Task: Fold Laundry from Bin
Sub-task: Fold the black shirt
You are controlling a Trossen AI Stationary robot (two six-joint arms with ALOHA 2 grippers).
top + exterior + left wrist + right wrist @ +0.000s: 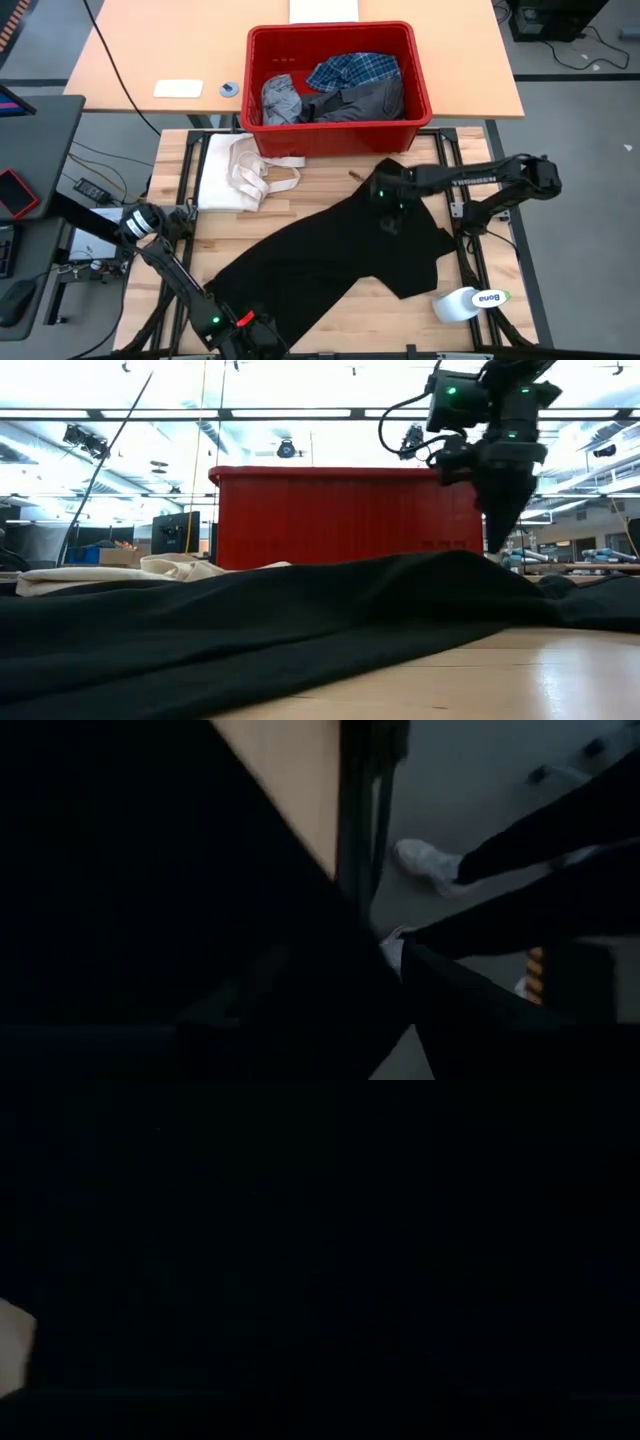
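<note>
The large black garment (340,255) lies spread on the wooden worktop (330,185), running diagonally from the near left corner up toward the far right; in the low view it fills the left and middle of the foreground as a dark, rumpled sheet (250,625)

The right tool (388,212) is over the upper part of this black garment, just in front of the bin; in the low view it comes down from above toward the cloth's raised fold (497,545). Its wrist view is almost fully dark, so whether it is pinching the cloth I cannot tell

The left tool (245,325) sits at the near edge of the worktop, at the garment's lower end. Its wrist view shows black cloth (150,900) close against the camera, with worktop edge, floor and a person's white shoe (425,860) beyond; whether its fingers are spread or pressed together I cannot tell

The red bin (340,135) stands at the far side, holding the plaid shirt (355,70), a light grey garment (280,98) and a dark grey garment (360,100). A cream cloth with strap loops (240,170) lies to its left front, and a white bottle (468,302) rests near the right front corner
</note>
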